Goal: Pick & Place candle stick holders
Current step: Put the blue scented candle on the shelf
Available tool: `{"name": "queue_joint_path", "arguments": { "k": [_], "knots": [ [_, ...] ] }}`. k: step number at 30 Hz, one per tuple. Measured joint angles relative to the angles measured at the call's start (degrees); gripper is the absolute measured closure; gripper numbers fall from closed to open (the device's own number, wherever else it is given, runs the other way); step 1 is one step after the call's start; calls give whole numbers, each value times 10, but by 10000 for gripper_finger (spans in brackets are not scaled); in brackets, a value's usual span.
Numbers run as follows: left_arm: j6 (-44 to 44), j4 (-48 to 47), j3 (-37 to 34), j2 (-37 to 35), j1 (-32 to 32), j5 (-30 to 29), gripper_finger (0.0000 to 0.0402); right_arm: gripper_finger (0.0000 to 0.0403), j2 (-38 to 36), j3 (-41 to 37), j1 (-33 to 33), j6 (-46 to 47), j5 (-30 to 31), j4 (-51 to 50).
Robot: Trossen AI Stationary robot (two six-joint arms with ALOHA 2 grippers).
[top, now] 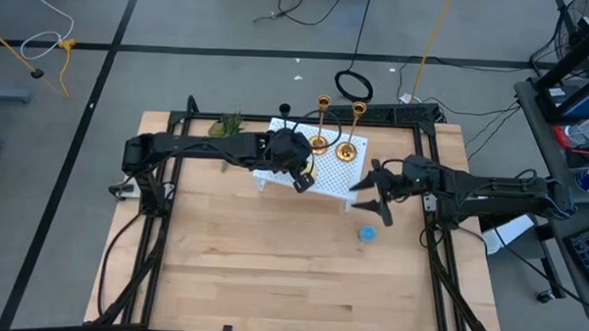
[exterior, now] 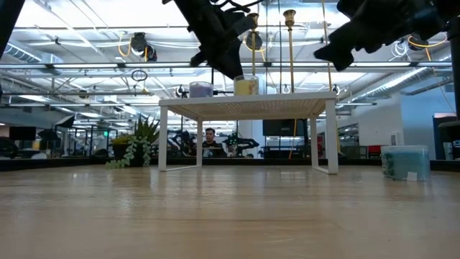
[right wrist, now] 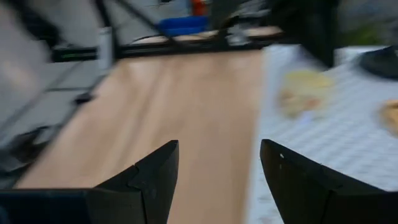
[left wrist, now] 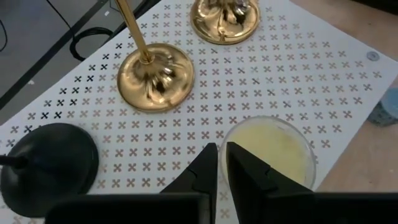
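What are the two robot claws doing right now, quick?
Left gripper: shut, above the white stand, holding a yellow candle jar by the rim.
Right gripper: open, empty, beside the stand.

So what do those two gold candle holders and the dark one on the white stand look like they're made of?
The two gold candle holders look like polished brass: mirror-bright, reflecting the stand. The dark one looks like matte black metal or plastic; hard to tell.
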Motion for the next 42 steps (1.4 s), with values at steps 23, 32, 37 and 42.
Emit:
{"name": "queue_joint_path", "arguments": {
  "k": [23,32,37,42],
  "knots": [
    [65,-14,0,-173,-145,-137,360,218,13,-29,235,138,224,-277],
    [88,-13,0,-193,-207,-187,360,218,13,-54,227,184,259,-258],
    [90,-13,0,-193,-212,-196,360,218,13,-114,227,173,244,-176],
    [98,-13,0,-192,-212,-196,360,218,13,-154,227,169,247,-120]
  ]
}}
